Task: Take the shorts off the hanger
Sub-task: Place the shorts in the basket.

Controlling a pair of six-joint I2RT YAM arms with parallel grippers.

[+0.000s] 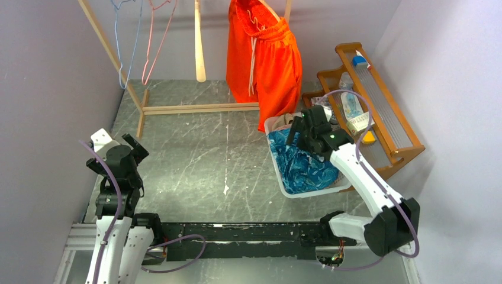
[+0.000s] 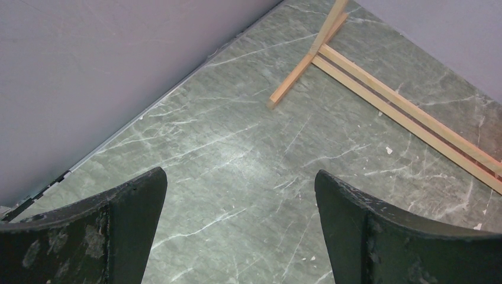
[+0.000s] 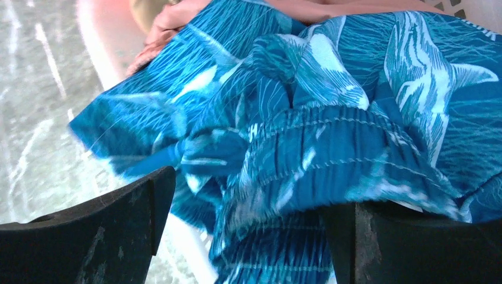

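Note:
Bright orange shorts point(image 1: 263, 59) with a white cord hang from a hanger point(image 1: 270, 8) on the wooden rack point(image 1: 195, 108) at the back. Blue leafy-patterned shorts point(image 1: 305, 163) point(image 3: 308, 106) lie crumpled in the white basket point(image 1: 284, 186) on the right, over a pink pair point(image 3: 171, 18). My right gripper point(image 1: 302, 133) point(image 3: 248, 195) hovers just above the blue shorts, jaws wide open. A fold of the blue cloth lies over the tip of its right finger point(image 3: 402, 242). My left gripper point(image 1: 133, 148) point(image 2: 240, 183) is open and empty over the bare table at the left.
An empty blue hanger point(image 1: 121, 59) and an empty pink hanger point(image 1: 155, 47) hang at the rack's left end. A wooden shelf point(image 1: 379, 112) with bottles stands against the right wall behind the basket. The rack's foot bars point(image 2: 408, 112) lie ahead of the left gripper, and a wall is close on the left.

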